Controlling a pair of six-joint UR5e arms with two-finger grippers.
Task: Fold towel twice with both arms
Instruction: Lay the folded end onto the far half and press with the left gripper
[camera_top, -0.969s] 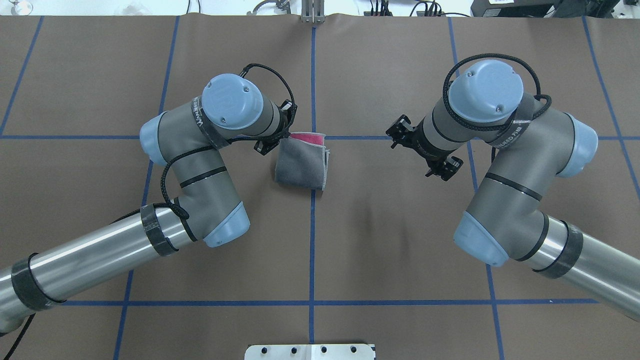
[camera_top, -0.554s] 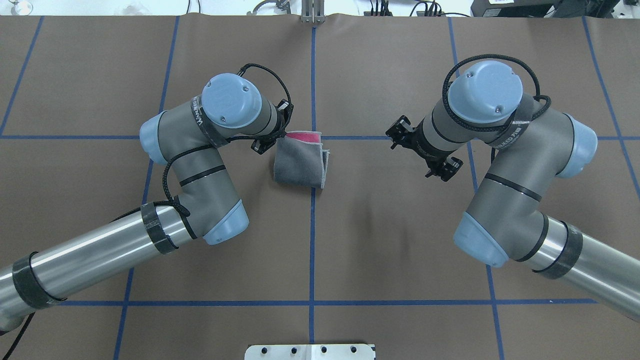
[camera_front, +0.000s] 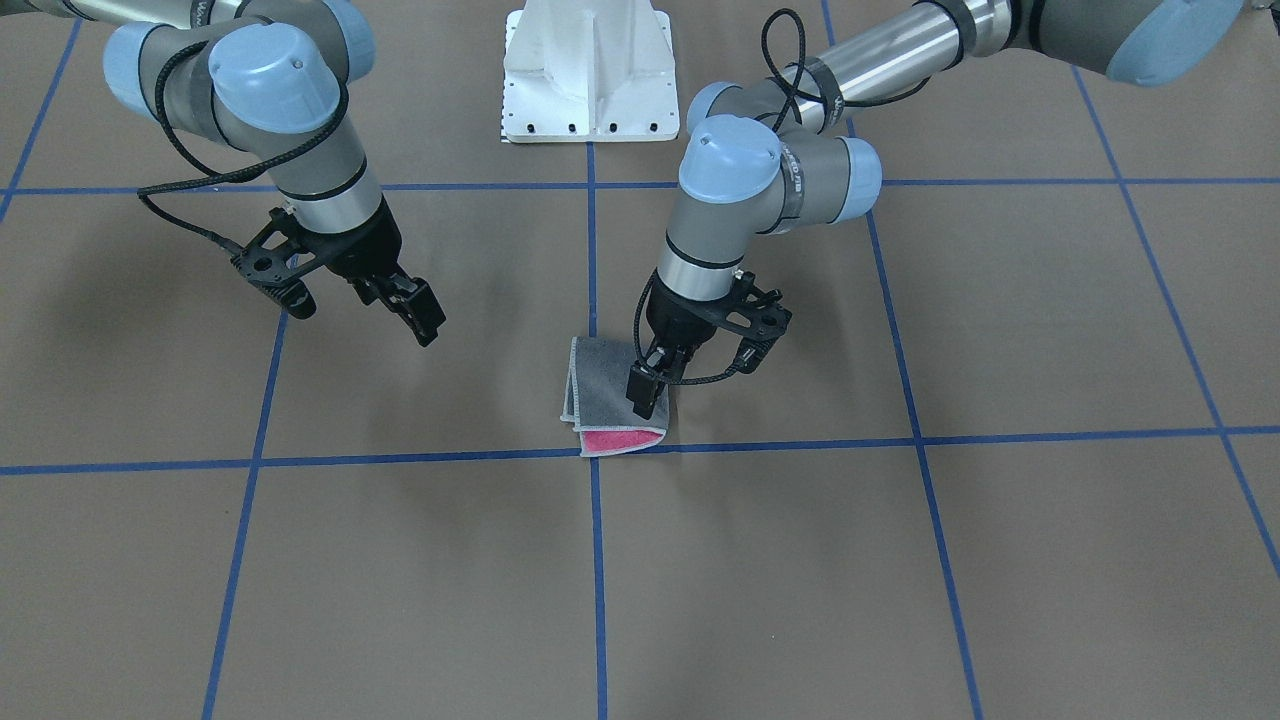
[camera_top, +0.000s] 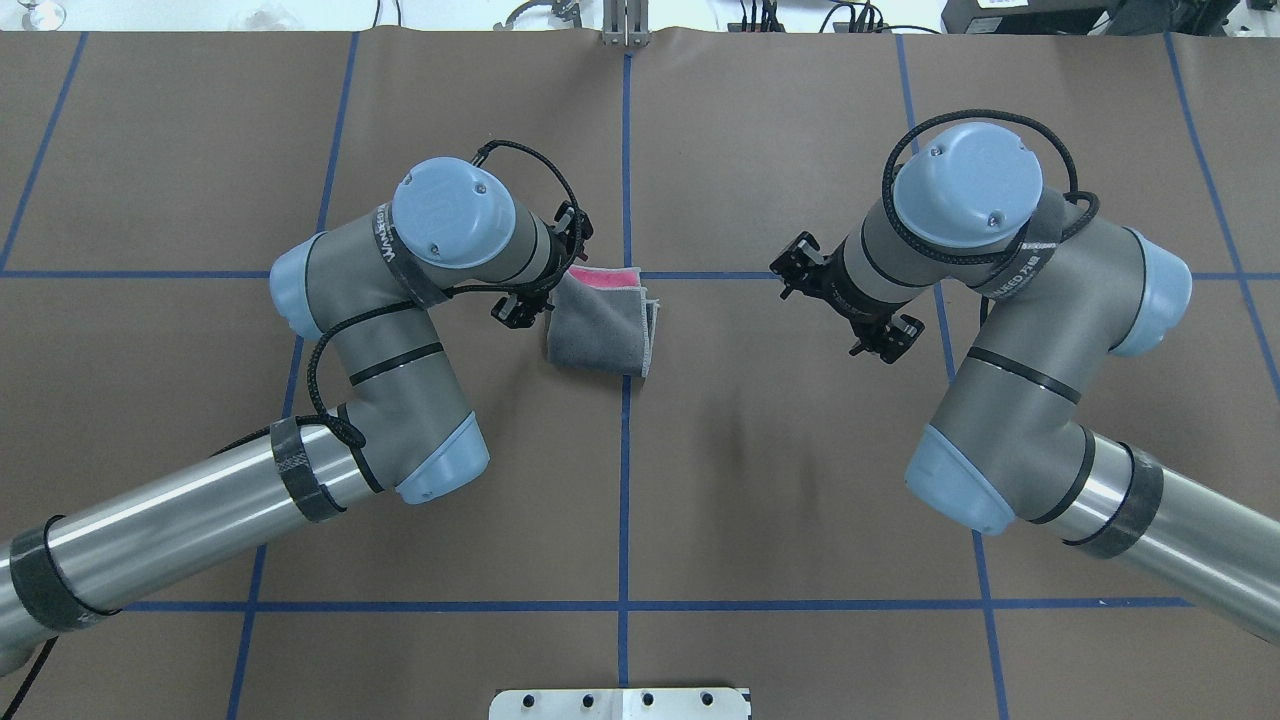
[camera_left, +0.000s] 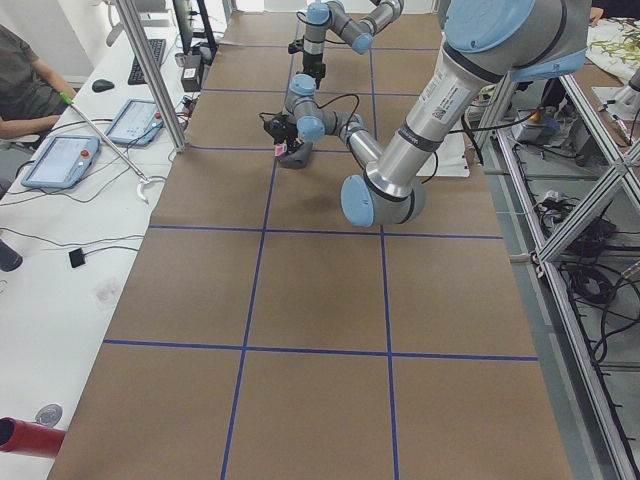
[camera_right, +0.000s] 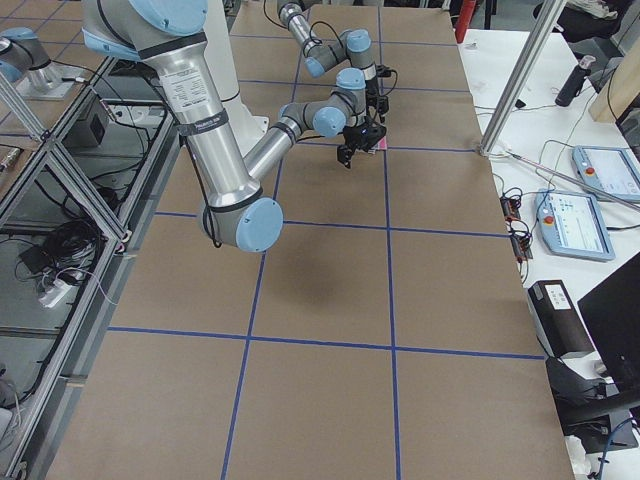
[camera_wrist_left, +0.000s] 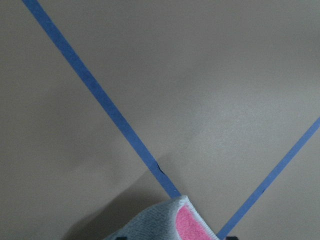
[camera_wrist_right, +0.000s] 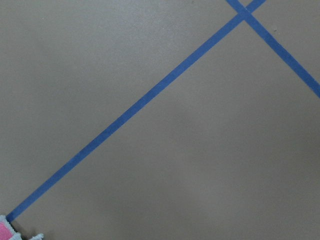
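The towel (camera_front: 605, 385) lies folded at the crossing of the blue tape lines, grey face up, with a pink strip along its far edge (camera_top: 605, 277). My left gripper (camera_front: 646, 398) is opening at the towel's far left corner and letting go of it. The left wrist view shows that corner (camera_wrist_left: 167, 225) with pink inside. In the overhead view the left wrist hides the fingertips. My right gripper (camera_front: 415, 312) hangs above bare table to the right of the towel, apart from it, and looks open and empty. The right wrist view shows only a towel corner (camera_wrist_right: 5, 231).
The white pedestal base (camera_front: 590, 70) stands at the robot's edge of the table. Blue tape lines (camera_top: 625, 480) divide the brown table cover. Tablets (camera_left: 62, 160) and metal posts (camera_right: 520, 75) stand on the operators' bench beside the table.
My left arm has shifted a little to the left and toward the robot, letting go of the towel's far left corner. The right arm has hardly moved.
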